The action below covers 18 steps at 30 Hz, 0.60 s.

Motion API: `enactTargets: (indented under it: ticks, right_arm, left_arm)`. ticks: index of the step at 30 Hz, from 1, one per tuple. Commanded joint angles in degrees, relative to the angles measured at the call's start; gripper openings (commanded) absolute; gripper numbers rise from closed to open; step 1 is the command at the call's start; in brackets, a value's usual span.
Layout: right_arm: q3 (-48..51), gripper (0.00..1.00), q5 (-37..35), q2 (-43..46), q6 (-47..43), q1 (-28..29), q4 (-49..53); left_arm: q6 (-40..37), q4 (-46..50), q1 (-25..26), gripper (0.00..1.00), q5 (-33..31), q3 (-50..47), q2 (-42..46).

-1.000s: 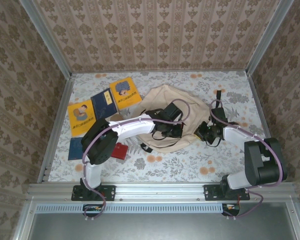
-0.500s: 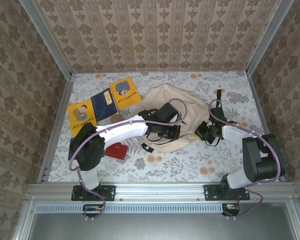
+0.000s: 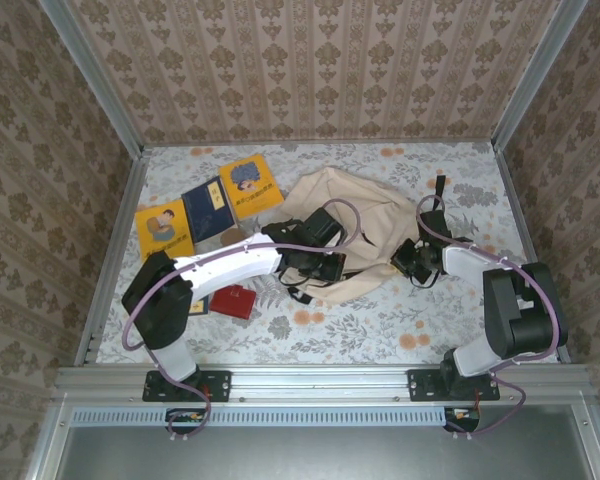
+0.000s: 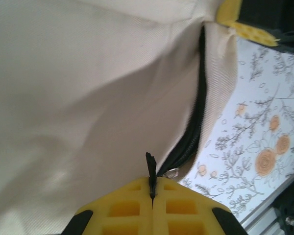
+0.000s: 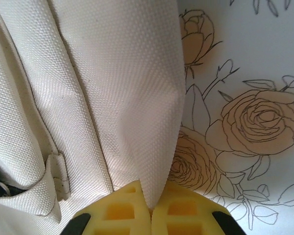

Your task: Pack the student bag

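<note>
One student bag (image 3: 372, 212), gripped by left claw (image 4: 152, 190), right claw (image 5: 150, 207).

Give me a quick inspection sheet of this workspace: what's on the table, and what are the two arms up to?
Surface: floral tablecloth, lying flat.
Job's things: beige student bag lying mid-table, with a dark zipper along its edge.
Clutter: far yellow book, blue book, near yellow book and red item, all left of the bag.
Grippers: left gripper fingers pinched on the black zipper pull; right gripper pinched on a fold of bag fabric.
Cables: purple cables looped along both arms.
Surroundings: wallpapered walls; metal frame rail at the near edge.
</note>
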<state>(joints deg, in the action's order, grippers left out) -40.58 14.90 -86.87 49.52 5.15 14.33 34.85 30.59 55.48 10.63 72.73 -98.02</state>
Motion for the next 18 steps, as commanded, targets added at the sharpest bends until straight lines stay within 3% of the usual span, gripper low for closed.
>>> enactTargets:
  ticks: [1, 12, 13, 18]
  right_arm:
    - [-1.50, 0.05, -6.85, -1.29, 0.41, -0.51, 2.00]
    - [-3.70, 0.08, -8.49, -1.53, -1.04, -1.00, 3.74]
    - [-4.04, 0.12, -7.97, -1.12, -1.30, -1.02, 4.37]
    - [-3.54, 0.57, -6.81, 6.71, -1.96, -0.84, 13.43]
  left_arm:
    - [-0.82, 4.84, -1.62, 0.00, -2.63, -2.08, 2.77]
    - [-1.28, 4.60, -3.46, 0.00, -2.59, -5.51, 5.65]
    - [-1.41, 4.12, -3.54, 0.00, -2.11, -5.43, 5.72]
    - [-1.09, -1.10, -3.37, 0.00, 2.17, -4.71, 4.47]
